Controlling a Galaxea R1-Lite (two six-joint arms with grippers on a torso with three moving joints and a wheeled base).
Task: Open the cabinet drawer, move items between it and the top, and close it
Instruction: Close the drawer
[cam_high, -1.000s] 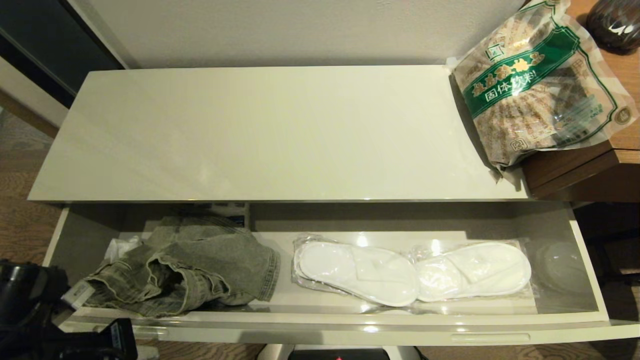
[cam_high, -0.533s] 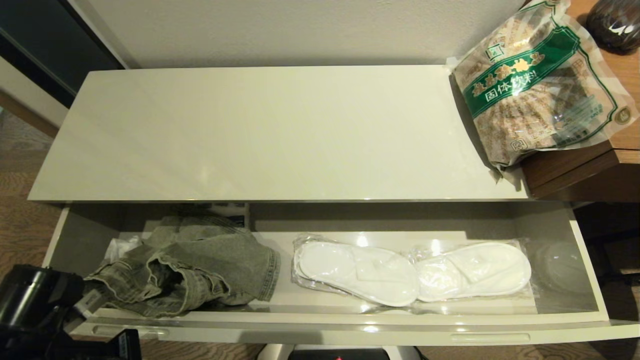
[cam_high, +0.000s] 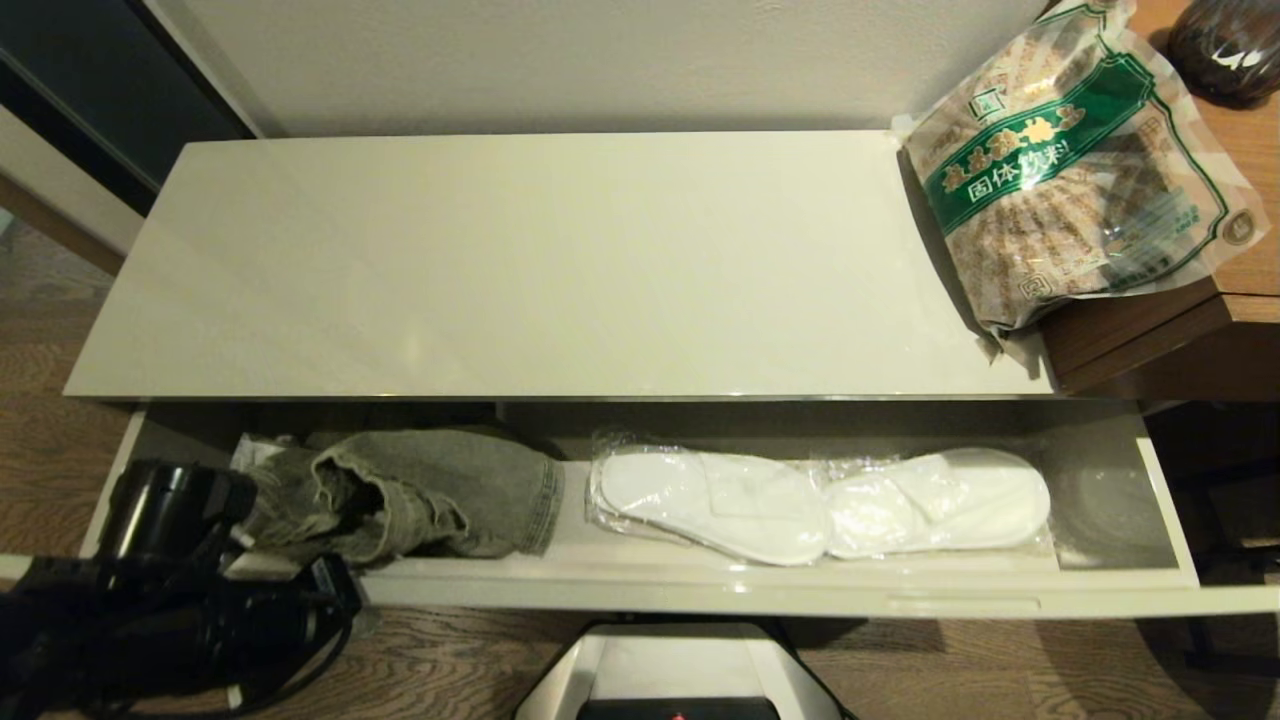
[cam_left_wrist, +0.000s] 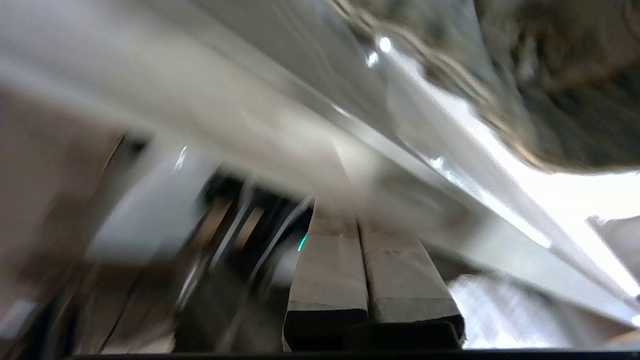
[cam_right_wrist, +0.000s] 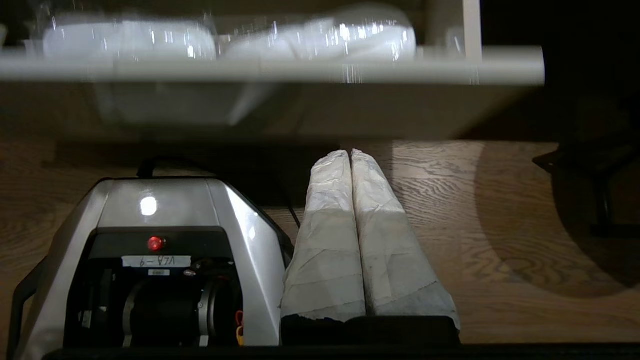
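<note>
Denim, grey-green and crumpled, at the left end of the open cabinet drawer (cam_high: 800, 598), one fold of the denim garment (cam_high: 420, 495) riding up toward the front rim. Pressed against the drawer face just below it: left end effector (cam_left_wrist: 357, 222), fingers clenched together on nothing, seemingly pushing the drawer shut. Blurred in the left wrist view, so exact contact point impossible to tell. Further right inside the drawer, white slippers (cam_high: 820, 503) in clear plastic, lying flat, just beside the denim. Above, glossy cream top (cam_high: 520, 270), bare along most of its length. At its far right end, bag of brown granules (cam_high: 1075, 180) with green band, resting half on the top and half on the neighbouring wooden tabletop (cam_high: 1150, 335). Parked low beside the robot base, well apart from the cabinet: right end effector (cam_right_wrist: 351, 152), fingers likewise pressed shut and empty.

Likely hazards from here: raised denim catching between drawer rim and cabinet edge, jamming the closing stroke; off-centre push at the left end skewing so long a drawer on its runners; bag overhanging the top's corner, liable to slide if the cabinet jolts.
</note>
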